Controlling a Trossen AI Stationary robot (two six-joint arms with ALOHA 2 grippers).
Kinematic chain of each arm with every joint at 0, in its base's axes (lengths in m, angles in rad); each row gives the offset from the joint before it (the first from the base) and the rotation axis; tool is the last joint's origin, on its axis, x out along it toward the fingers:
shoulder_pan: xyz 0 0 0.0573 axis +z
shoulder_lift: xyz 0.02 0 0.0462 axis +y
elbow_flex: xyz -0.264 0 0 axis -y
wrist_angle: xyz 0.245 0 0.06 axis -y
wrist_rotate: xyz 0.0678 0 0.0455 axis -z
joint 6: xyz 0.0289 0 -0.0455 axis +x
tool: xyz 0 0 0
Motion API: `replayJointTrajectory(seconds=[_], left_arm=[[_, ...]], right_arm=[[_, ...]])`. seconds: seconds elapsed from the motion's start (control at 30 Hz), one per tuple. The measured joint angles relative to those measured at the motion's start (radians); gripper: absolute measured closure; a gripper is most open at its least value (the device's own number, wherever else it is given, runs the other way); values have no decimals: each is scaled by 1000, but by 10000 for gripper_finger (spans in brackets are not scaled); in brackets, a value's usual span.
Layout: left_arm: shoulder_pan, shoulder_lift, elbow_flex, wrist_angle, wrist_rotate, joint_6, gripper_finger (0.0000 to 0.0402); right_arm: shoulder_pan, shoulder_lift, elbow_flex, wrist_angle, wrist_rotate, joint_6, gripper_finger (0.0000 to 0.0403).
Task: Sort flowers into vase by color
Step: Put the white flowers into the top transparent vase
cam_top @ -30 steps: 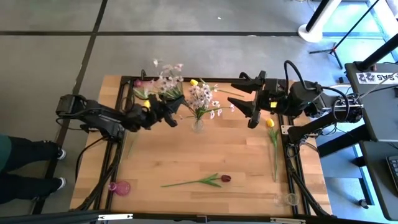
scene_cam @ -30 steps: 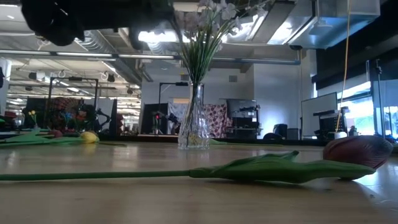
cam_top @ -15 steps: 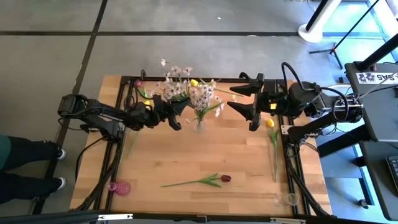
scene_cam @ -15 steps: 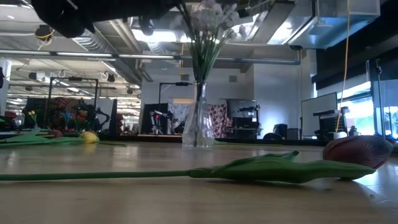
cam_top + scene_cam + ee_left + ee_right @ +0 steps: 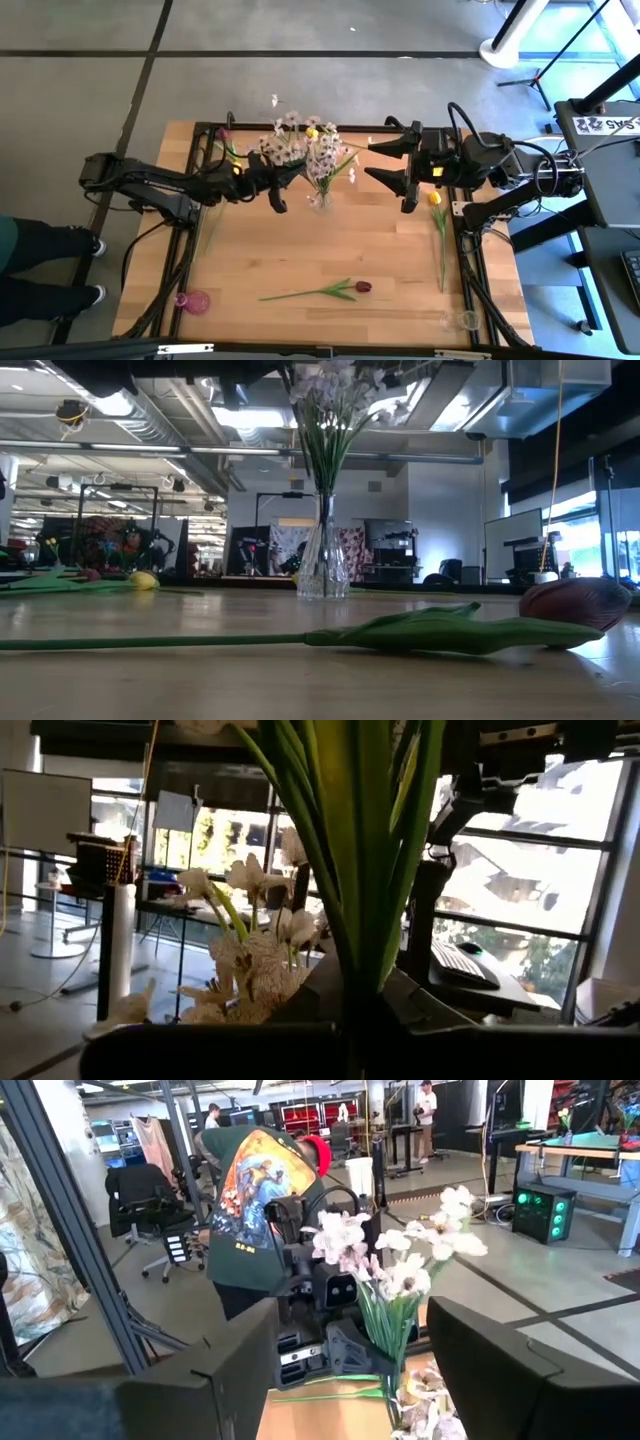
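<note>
Two clear vases [image 5: 318, 199], one red tulip [image 5: 362, 286], three yellow tulips [image 5: 435, 197]

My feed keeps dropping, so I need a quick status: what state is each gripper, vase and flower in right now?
left gripper: shut on white blossom spray, by the back clear vase.
right gripper: open, empty, hovering right of that vase.
back clear vase: upright, holding white sprays.
red tulip: lying flat near the front.
one yellow tulip: lying flat at right edge.
pink vase: front left, looks empty.

Bright ceiling lights [image 5: 120, 405] and window [image 5: 520, 880] glare, backlit dark foreground, blurred near tulip [image 5: 580, 603].
</note>
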Motion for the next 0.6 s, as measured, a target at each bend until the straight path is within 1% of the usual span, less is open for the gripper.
replayJointTrajectory(seconds=[0.1, 0.37, 0.6], left_arm=[[-3, 26, 0, 5, -1, 1, 396], [-1, 101, 0, 127, 0, 41, 396], [7, 134, 0, 117, 17, 43, 396]], right_arm=[[0, 0, 0, 0, 0, 0, 149], [-1, 0, 0, -14, 2, -1, 149], [-1, 0, 0, -14, 19, -2, 149]])
